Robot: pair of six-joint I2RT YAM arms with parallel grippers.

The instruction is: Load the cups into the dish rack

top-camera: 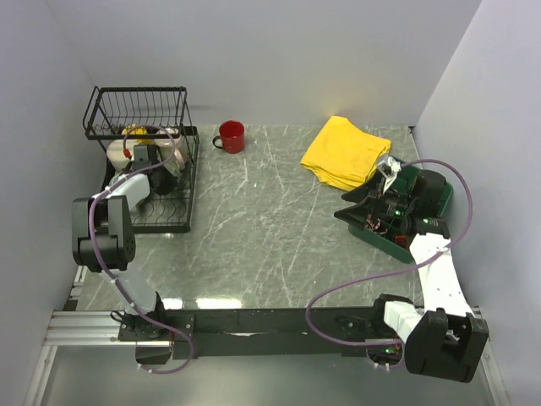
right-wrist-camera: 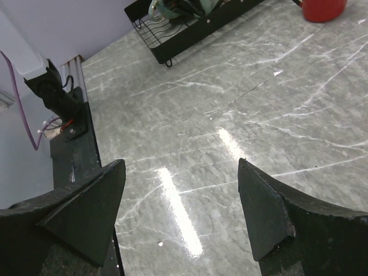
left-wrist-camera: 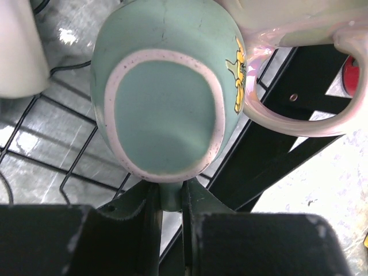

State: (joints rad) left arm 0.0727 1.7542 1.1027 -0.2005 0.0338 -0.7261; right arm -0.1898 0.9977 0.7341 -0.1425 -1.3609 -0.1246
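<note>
Nearest in the top view, the left arm extends from the table's near edge into the rack at the far left. Its wrist end is lost among the mugs on the lower tray. A cream mug and a yellow mug show there, just by the raised basket. The red mug stands upright on the table, right of the rack and apart from it. The right arm stretches over a green tray at the right edge, and a yellow cloth lies just beyond it.

From the left wrist, the left gripper is clamped on a green part at the lower edge of the green mug. That mug's base faces the camera, above the rack wires. A pink mug curves its handle just right of it, and the cream mug fills the left corner.

From the right wrist, the right gripper hangs over the table with its fingers wide apart, holding nothing. The red mug and the rack sit along the top edge, well apart from it.
</note>
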